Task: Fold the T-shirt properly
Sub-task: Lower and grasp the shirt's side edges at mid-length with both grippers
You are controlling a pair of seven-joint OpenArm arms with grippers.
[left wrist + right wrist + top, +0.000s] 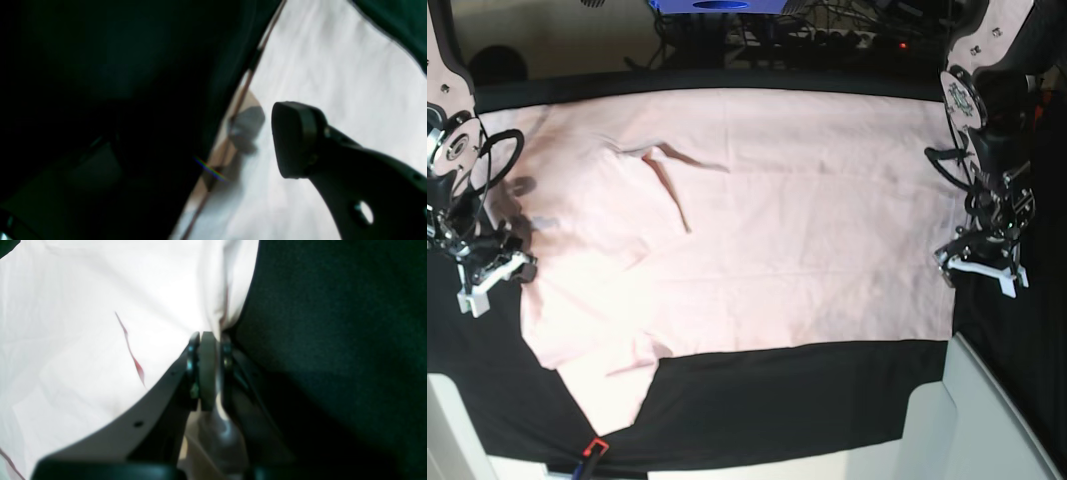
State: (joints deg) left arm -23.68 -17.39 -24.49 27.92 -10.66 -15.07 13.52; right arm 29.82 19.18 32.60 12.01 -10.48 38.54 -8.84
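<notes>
t-shirt [757, 230] flat; right gripper [210, 340] pinching hem, left gripper [980, 262] apart.

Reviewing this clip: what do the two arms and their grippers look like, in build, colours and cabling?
Both arms are black with pale plates dotted with small holes and round printed discs. Loose black cables loop alongside each. The left gripper and right gripper have white finger parts in the base view. Up close, the left finger carries a dark rounded pad.

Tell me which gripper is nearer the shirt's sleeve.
Right. The right gripper sits at the sleeve end of the T-shirt, shut on its edge; the left gripper is at the opposite, hem edge.
</notes>
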